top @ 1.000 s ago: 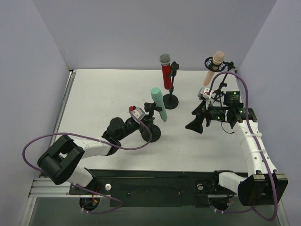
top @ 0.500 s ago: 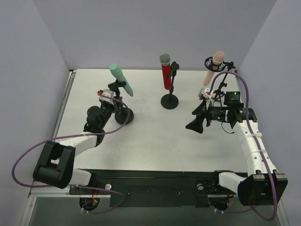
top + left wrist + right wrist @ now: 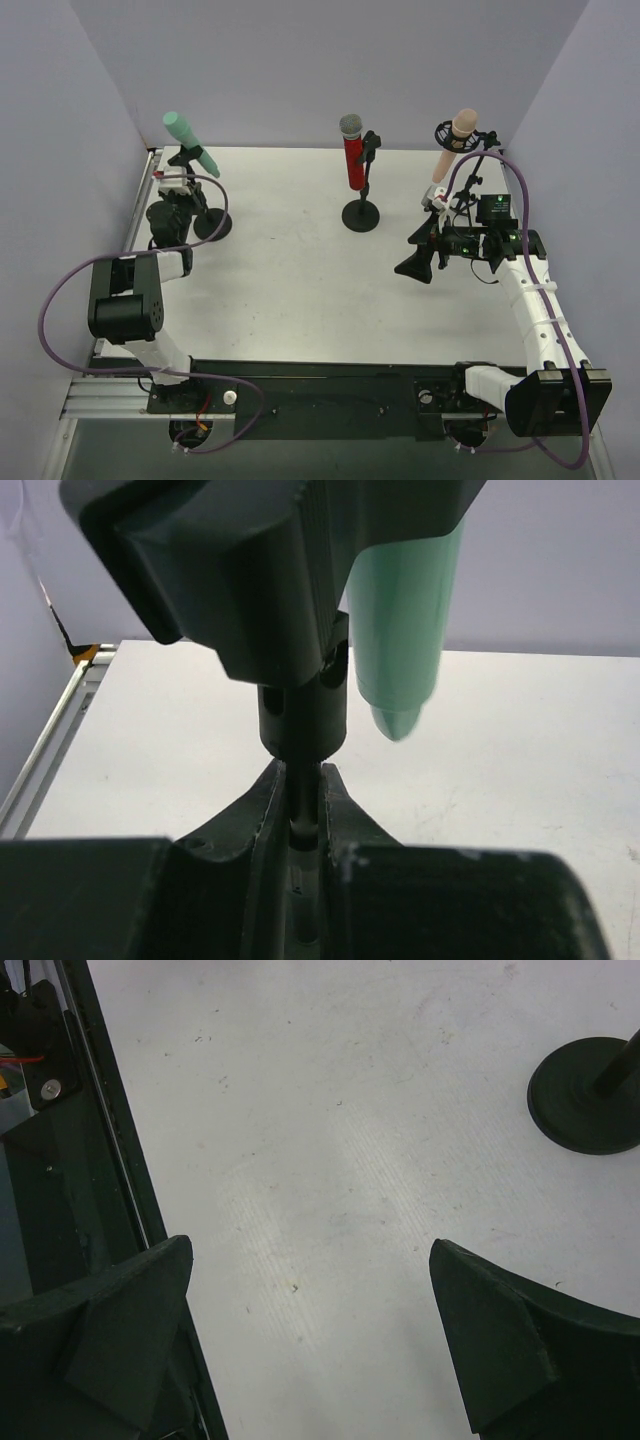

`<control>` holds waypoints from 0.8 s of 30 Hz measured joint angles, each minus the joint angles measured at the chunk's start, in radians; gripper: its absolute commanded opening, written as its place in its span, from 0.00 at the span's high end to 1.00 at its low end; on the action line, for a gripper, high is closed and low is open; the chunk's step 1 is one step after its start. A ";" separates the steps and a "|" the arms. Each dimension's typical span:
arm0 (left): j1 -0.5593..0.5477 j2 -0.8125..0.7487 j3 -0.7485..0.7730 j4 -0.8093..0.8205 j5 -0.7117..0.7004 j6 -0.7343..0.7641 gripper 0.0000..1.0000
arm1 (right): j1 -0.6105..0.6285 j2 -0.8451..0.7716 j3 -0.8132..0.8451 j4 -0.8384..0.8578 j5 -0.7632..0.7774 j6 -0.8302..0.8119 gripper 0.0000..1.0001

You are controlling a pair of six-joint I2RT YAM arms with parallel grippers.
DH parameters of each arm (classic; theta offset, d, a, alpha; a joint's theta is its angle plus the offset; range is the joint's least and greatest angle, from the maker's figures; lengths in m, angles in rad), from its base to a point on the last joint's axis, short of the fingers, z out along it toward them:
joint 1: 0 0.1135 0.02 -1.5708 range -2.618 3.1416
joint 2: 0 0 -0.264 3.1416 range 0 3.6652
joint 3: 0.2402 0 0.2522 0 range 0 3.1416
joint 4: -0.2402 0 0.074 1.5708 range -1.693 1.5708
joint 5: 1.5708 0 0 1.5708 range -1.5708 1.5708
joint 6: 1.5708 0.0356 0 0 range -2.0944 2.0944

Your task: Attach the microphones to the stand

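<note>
The mint green microphone [image 3: 186, 140] is clipped in a black stand at the table's far left, with its round base [image 3: 212, 226] on the table. My left gripper [image 3: 182, 192] is shut on that stand's thin pole [image 3: 301, 798], just below the clip [image 3: 270, 570]. The green microphone [image 3: 405, 630] hangs to the right of the clip. The glittery red microphone [image 3: 353, 152] stands clipped in the middle stand [image 3: 361, 215]. The peach-pink microphone [image 3: 456, 138] sits in the right stand. My right gripper [image 3: 415, 262] is open and empty over bare table [image 3: 310, 1330].
The walls of the enclosure stand close on the left, back and right. The black mounting rail [image 3: 100, 1150] runs along the near edge. A round black stand base [image 3: 588, 1095] shows at the top right of the right wrist view. Purple cables loop from both arms.
My left gripper has carried the stand with the green microphone from the table's middle to the far left back corner. The right arm and the other two stands have not moved.
</note>
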 measured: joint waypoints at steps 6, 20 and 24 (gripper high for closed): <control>0.003 0.037 0.014 0.038 0.043 0.015 0.77 | -0.001 0.000 -0.001 0.000 0.000 0.000 0.00; 0.002 -0.165 -0.091 -0.018 0.055 -0.030 0.14 | -0.034 0.000 -0.004 -0.004 0.002 -0.013 0.00; 0.002 -0.291 -0.111 -0.119 0.049 -0.050 0.14 | -0.060 -0.002 -0.004 -0.007 0.001 -0.013 0.00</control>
